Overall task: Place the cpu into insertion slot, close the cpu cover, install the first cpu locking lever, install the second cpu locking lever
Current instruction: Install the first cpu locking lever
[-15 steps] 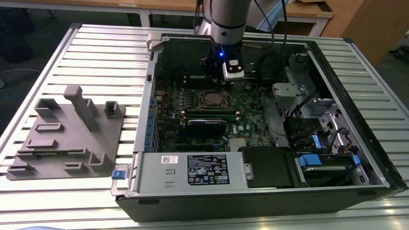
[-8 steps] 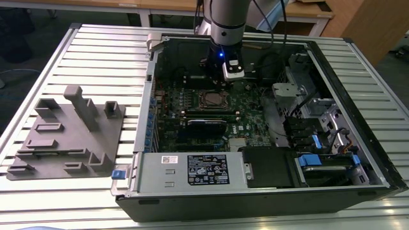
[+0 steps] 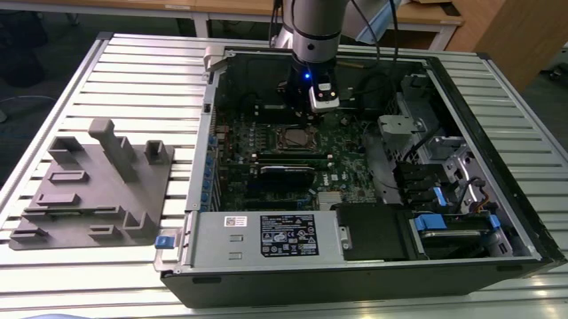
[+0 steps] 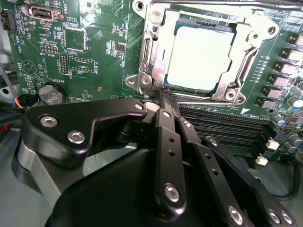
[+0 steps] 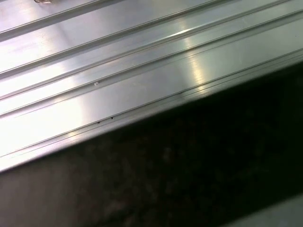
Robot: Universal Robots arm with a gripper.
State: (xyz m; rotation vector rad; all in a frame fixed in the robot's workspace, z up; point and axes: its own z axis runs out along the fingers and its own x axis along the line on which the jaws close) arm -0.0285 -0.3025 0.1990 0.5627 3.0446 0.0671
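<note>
The cpu [image 4: 201,59], a pale square chip, lies in the insertion slot [image 3: 297,139] on the green board. The cpu cover [image 4: 155,52], a silver frame, lies flat around it, and the chip shows through its window. My gripper [image 4: 164,98] is shut, its black fingers pressed together with nothing seen between them. The tips sit at one corner of the socket, right by a thin metal lever rod [image 4: 203,98] that runs along the socket's edge. In the exterior view the gripper [image 3: 304,118] hangs inside the open computer case just beyond the slot.
The computer case [image 3: 523,219] lies open on a slatted aluminium table [image 3: 133,73]. A grey fixture block [image 3: 98,186] stands at the exterior view's left. Memory slots [image 4: 222,118], drive bays with blue tabs [image 3: 435,199] and cables surround the socket. Table slats [image 5: 118,61] show in the first wrist view.
</note>
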